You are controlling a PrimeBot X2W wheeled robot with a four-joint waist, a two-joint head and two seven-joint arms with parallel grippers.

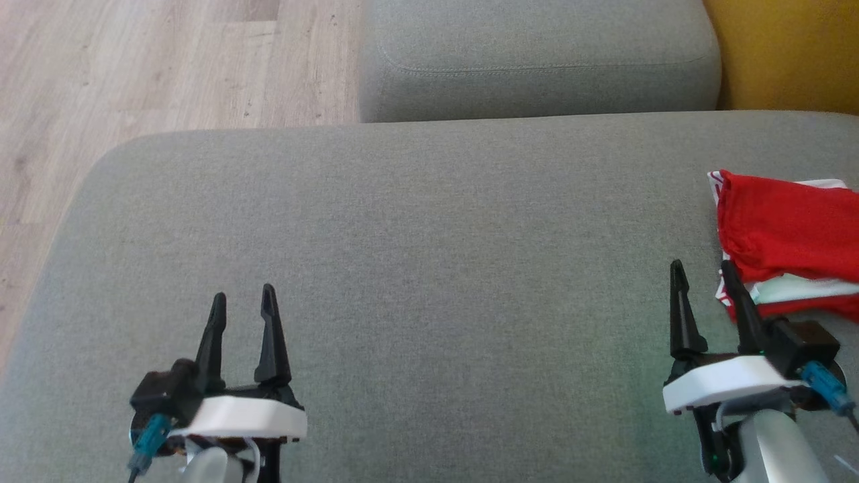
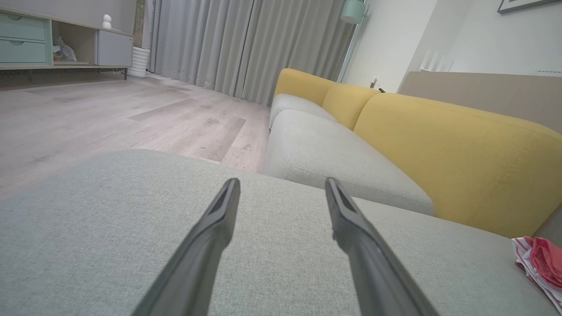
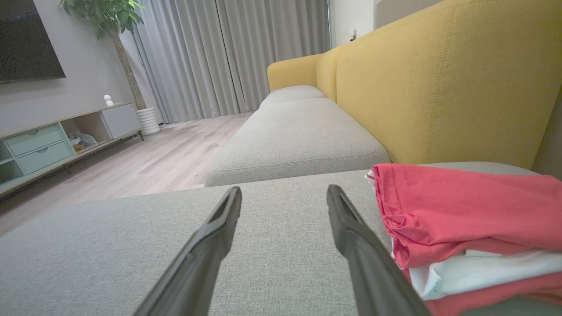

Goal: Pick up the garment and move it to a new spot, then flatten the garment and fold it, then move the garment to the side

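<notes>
Garment (image 1: 785, 225) lies folded at the right edge of the sofa cushion (image 1: 429, 221) — set aside, I judge — so my left fingers (image 1: 272, 335) and right fingers (image 1: 681, 315) hover wide apart, holding nothing.

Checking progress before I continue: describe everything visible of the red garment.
The garment is soft red fabric with white parts and a red-and-white patterned edge. It lies folded in a layered stack, red over white over red, on the grey seat cushion at the robot's far right, near the yellow backrest. The open right gripper hangs beside its left edge, gripping nothing; whether a finger touches it cannot be told.
</notes>
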